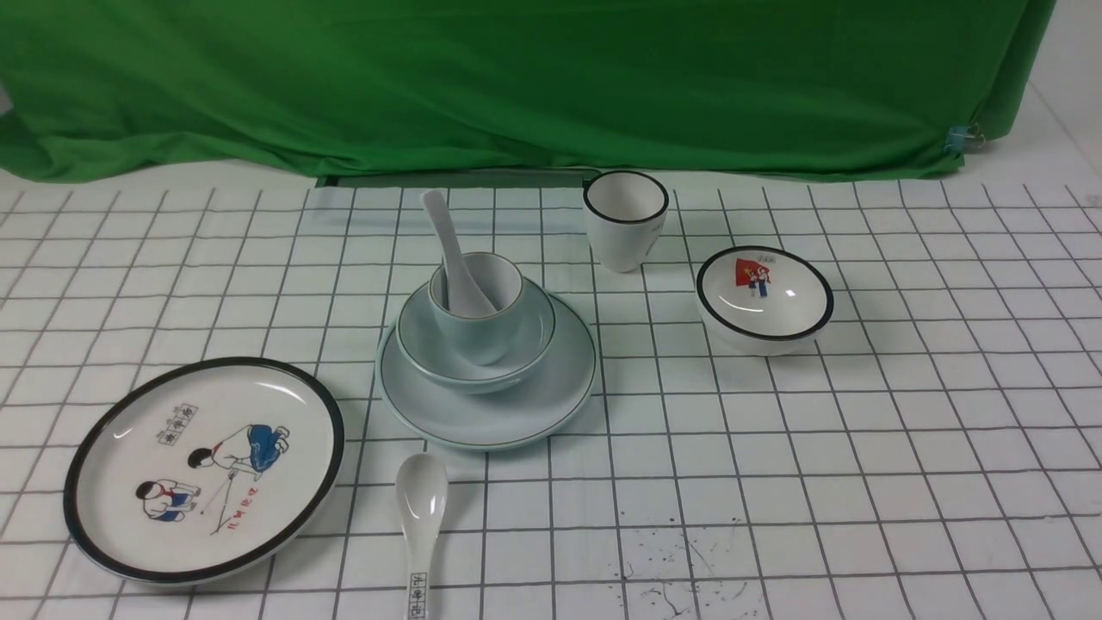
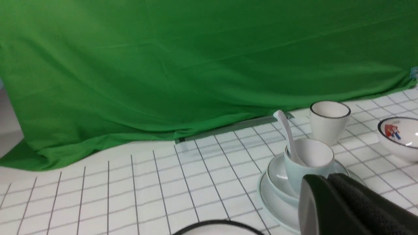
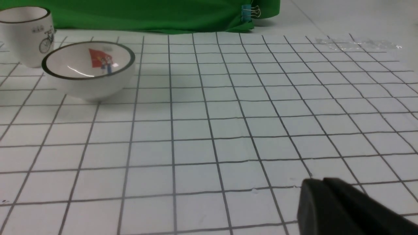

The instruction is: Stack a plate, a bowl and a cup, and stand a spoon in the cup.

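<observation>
Nearest the camera lies a white spoon with black characters (image 1: 419, 517) on its handle end, bowl up on the gridded tablecloth (image 1: 861, 448), just right of a large black-rimmed plate with cartoon children (image 1: 205, 467) at the front left. Behind the marked spoon, near the middle, sits the pale blue-green plate (image 1: 487, 370); the matching bowl (image 1: 475, 334) rests on it, the short cup (image 1: 477, 306) stands in the bowl, and the plain white spoon (image 1: 455, 256) stands in the cup, handle leaning up and back to the left. Right of the stack and further back stands a taller white cup with a black rim (image 1: 625, 218), and further right a small black-rimmed bowl with a red picture (image 1: 764, 298). Neither arm shows in the front view. Only a dark edge of the left gripper (image 2: 352, 205) shows in its wrist view, near the stack, and of the right gripper (image 3: 343, 209) above bare cloth; both grippers are closed or nearly so.
</observation>
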Controlling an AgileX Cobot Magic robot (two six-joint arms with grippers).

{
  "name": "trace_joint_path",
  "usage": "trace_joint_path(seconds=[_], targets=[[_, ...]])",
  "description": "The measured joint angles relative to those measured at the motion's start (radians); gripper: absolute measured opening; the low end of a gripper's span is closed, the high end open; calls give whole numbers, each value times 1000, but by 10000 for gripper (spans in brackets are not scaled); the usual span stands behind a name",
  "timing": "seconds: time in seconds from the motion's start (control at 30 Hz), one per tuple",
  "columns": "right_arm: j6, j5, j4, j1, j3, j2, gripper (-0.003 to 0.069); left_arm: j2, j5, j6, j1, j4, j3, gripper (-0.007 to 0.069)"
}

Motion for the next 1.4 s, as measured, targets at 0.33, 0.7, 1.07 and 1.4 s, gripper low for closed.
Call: trace_joint_path(seconds=[0.33,0.7,1.07,1.4], targets=[[1,-1,0,0,0,0,87,-97,-312,0,182,-97,302,-28],[1,-1,0,0,0,0,123,-168,-176,0,273,-128,481,-28],[1,-2,0,0,0,0,151,-168,-172,-15,257,-125,481,-28],[1,-2,0,0,0,0,171,-168,-172,-18,257,-98,481,-28]])
